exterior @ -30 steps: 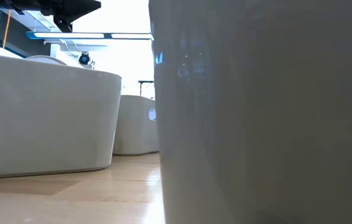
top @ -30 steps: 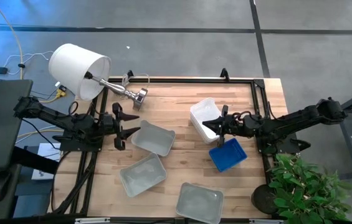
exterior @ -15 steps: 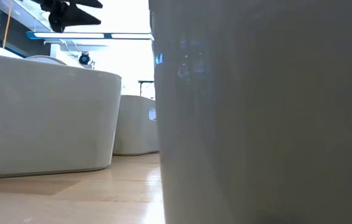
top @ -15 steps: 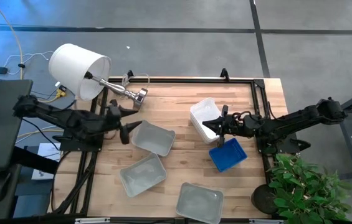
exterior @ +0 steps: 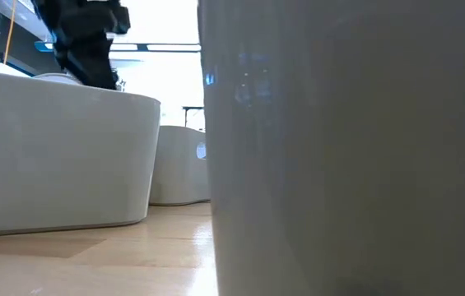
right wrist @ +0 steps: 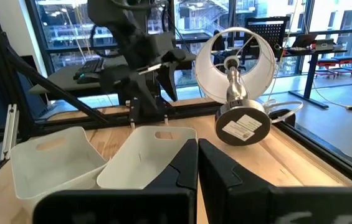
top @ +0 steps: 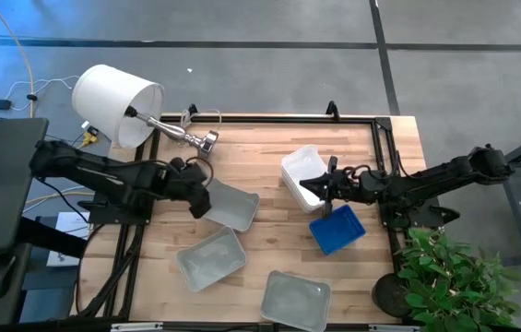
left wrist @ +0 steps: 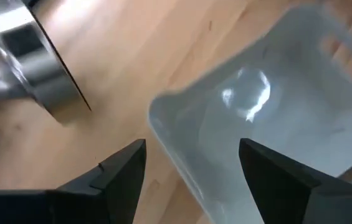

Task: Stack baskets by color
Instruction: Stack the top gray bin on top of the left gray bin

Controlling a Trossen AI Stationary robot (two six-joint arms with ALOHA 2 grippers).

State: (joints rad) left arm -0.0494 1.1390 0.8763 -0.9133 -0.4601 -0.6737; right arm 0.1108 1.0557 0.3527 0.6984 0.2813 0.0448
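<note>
Nearest the front edge of the table (top: 278, 157) lies a pale grey basket (top: 295, 300), with a second grey basket (top: 211, 257) a little farther back and to the left. Behind those, the left hand (top: 201, 194) reaches over the near corner of a third grey basket (top: 230, 206), its fingers (left wrist: 121, 174) spread wide on either side of that basket's rim, gripping nothing. Over on the right side, a blue basket (top: 338, 229) sits tilted on the wood, and the right hand (top: 323, 192) hangs just behind it with its fingers clenched together and nothing between them. Beside that hand stands the white basket (top: 301, 171). At the far left corner a lamp (top: 117, 103) lies tipped on its side, its metal base (top: 207, 142) resting on the table.
</note>
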